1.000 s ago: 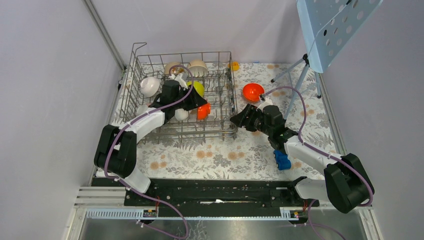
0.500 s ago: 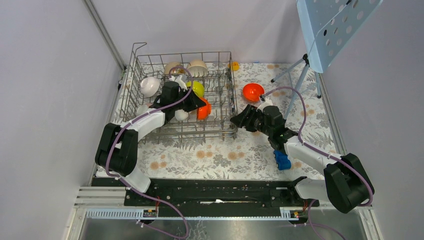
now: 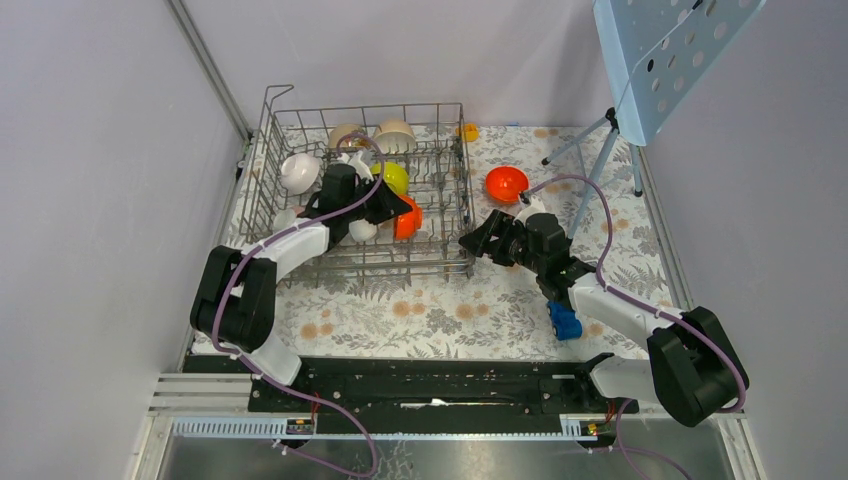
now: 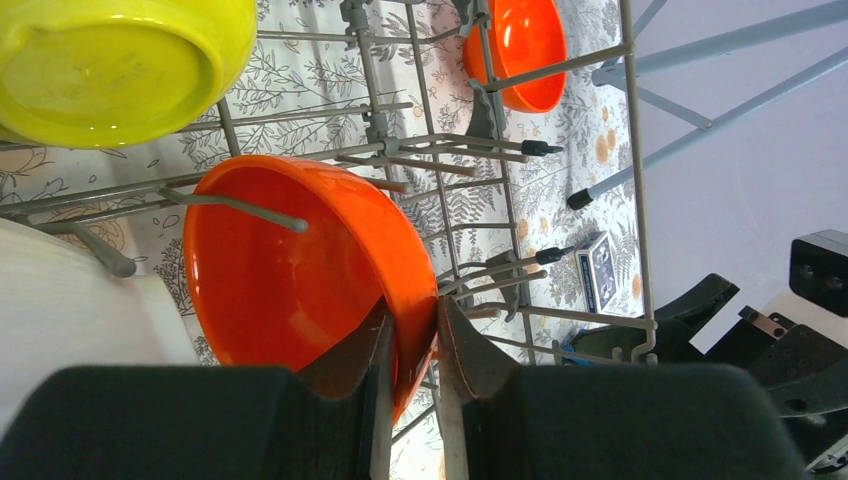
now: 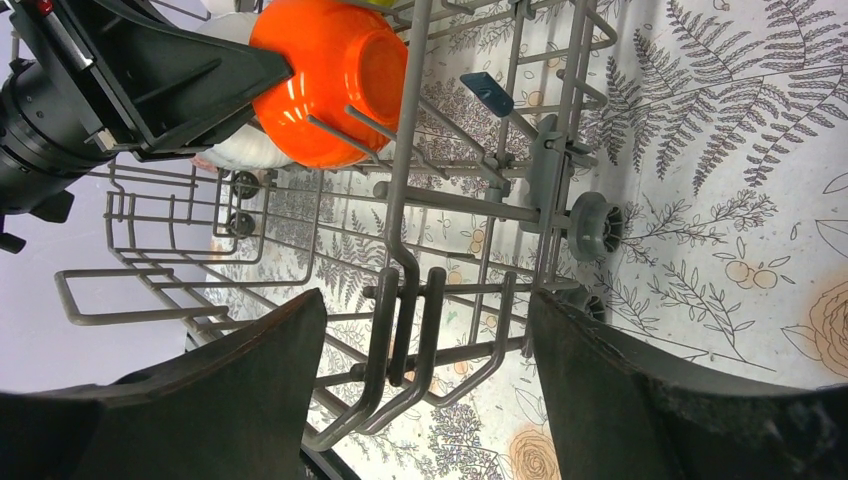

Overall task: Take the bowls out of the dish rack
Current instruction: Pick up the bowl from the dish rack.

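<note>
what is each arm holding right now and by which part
The left fingers pinch the orange bowl by its rim, one inside and one outside, in the dish rack. The right fingers are open and hold nothing.

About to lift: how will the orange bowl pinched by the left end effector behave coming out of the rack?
The orange bowl looks stiff and glossy, so probably slippery. The left end effector pinches only its rim, so it may swing. A rack tine crosses its opening and could snag it.
</note>
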Motion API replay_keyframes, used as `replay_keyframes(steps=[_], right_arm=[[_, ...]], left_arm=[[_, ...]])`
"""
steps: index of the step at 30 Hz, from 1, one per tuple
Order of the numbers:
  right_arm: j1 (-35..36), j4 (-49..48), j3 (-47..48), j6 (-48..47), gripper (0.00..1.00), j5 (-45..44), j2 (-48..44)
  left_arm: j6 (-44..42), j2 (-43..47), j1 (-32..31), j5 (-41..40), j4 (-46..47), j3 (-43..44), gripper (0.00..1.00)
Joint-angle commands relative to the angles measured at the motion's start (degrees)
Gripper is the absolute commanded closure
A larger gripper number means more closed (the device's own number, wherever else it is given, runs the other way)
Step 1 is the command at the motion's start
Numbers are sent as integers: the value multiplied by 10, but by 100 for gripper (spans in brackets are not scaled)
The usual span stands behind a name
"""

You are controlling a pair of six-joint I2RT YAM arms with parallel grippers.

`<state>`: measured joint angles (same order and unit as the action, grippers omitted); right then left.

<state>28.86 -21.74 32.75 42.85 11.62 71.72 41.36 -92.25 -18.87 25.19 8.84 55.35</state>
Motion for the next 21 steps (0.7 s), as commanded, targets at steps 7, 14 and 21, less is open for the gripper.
replay_keyframes(steps=[7,14,21], right_arm=[[2,-10,0,-10,25,-8,-7],[2,0,-3,-7,31,-31,-3],[0,5,-9,-7,35,-52,-6]], left_arm=[[51,43,-11,101,166,-14,100],[68,51,-9,114,196,-20,100],[102,52,-1,132,241,-31,100]])
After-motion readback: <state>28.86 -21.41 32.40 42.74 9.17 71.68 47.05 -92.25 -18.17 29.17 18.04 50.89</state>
